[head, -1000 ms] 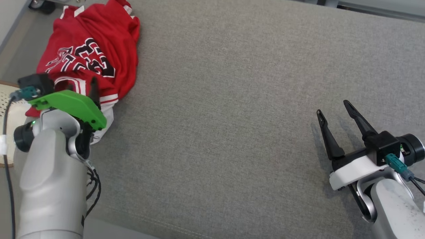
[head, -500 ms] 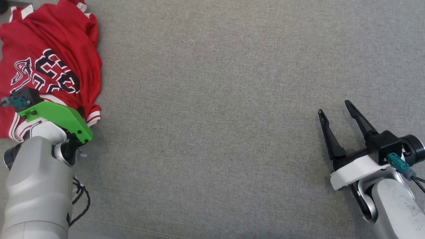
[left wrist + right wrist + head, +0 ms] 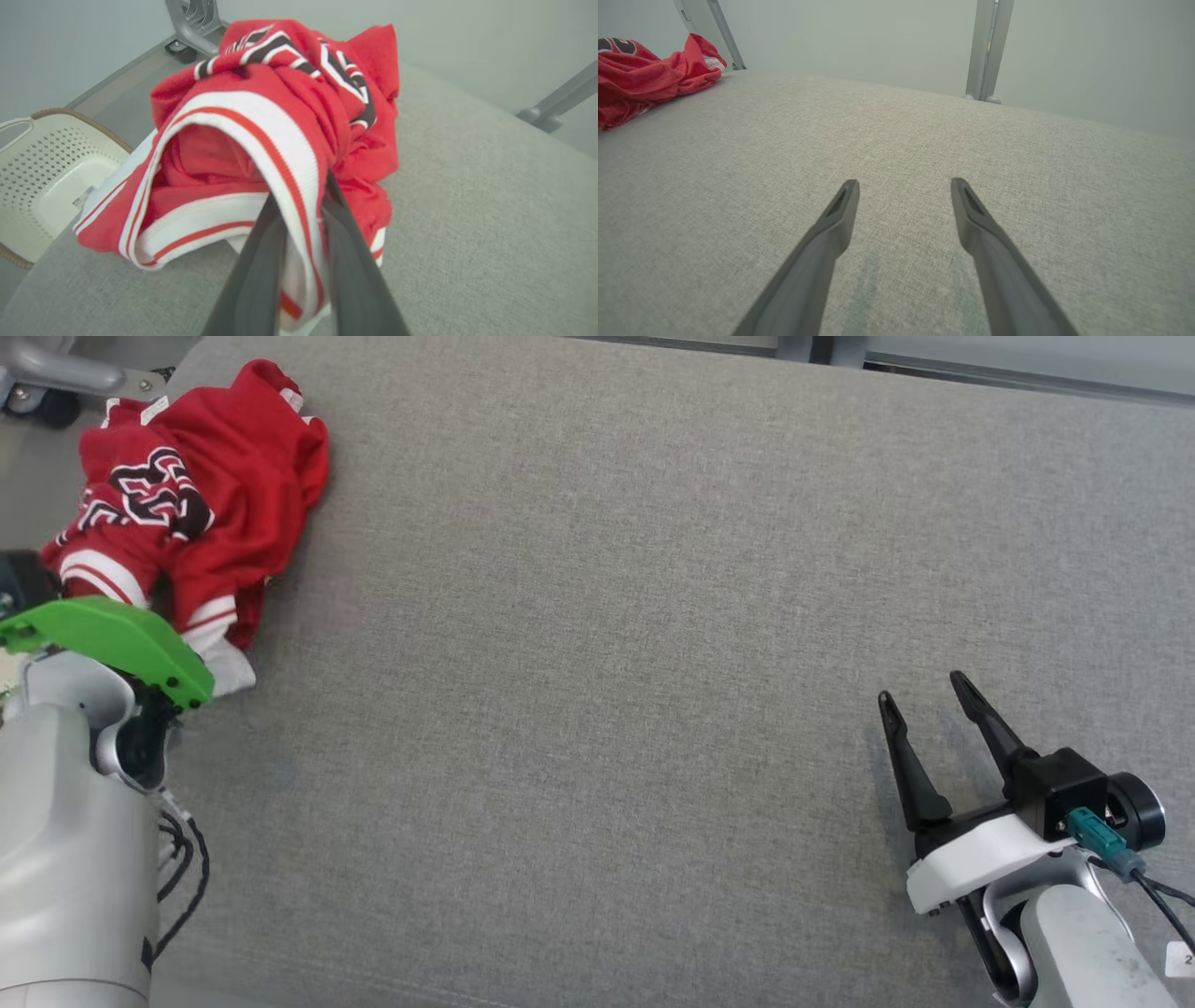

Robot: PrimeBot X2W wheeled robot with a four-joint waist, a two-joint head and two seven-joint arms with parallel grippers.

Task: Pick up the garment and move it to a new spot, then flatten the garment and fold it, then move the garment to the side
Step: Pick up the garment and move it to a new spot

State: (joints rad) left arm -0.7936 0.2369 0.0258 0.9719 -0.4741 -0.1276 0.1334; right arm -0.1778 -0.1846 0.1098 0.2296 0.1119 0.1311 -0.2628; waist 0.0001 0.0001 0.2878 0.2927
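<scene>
Now that your left hand [image 3: 302, 219] has pinched in from the wide spread it showed a second ago, its two fingers sit almost together with a fold of white-and-red striped band caught between them. I read that as the grasp being made. The pick-up is under way, and lifting and carrying to a new spot is the step that follows.

At the near right, your right hand [image 3: 920, 687] hangs low over the bare grey bench [image 3: 607, 663]. Its fingers are spread wide and hold nothing, and it is well apart from the work.

The garment [image 3: 233, 476] lies crumpled at the bench's far left corner, close to the edge. Its long axis runs away from you, from the striped band in your grip at the near end to a red peak at the far end, leaning slightly right. The black-and-white lettering faces up on the heap's left side. The cloth is too bunched for me to say whether that band is the hem or a cuff.

Past the left edge, a cream perforated basket [image 3: 42, 177] sits lower down, just beside the heap.
</scene>
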